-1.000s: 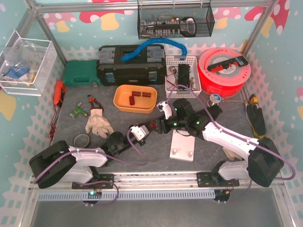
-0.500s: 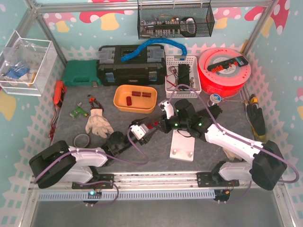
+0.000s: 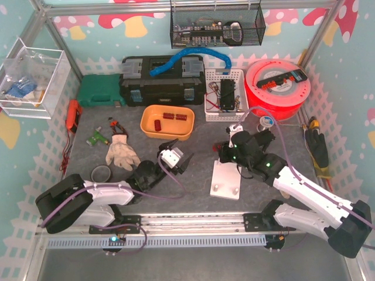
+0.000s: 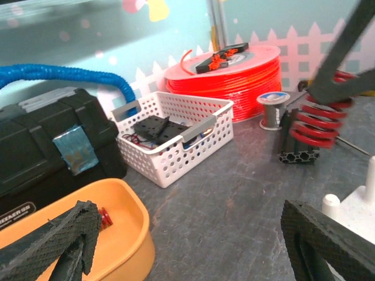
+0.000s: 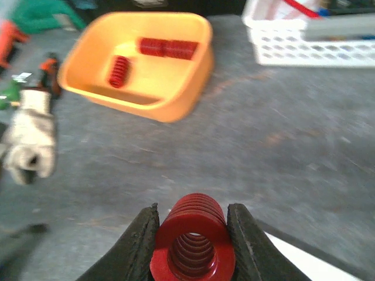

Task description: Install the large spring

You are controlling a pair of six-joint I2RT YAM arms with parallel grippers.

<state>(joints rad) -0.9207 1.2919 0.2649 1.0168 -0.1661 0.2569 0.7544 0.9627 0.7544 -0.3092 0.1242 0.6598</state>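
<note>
The spring (image 5: 193, 243) is red, the bin (image 5: 176, 110) orange, the perforated basket (image 4: 193, 143) white, the toolbox (image 3: 158, 88) black.

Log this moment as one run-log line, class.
right gripper: shut on large red coil spring | left gripper: open, empty | white pegged plastic base: spring not yet on it

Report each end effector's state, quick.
Left end effector: open, empty.
Right end effector: closed on the spring.

Open mat (image 3: 202, 139) between orange bin (image 3: 166, 134), white plate (image 3: 226, 177)
</note>
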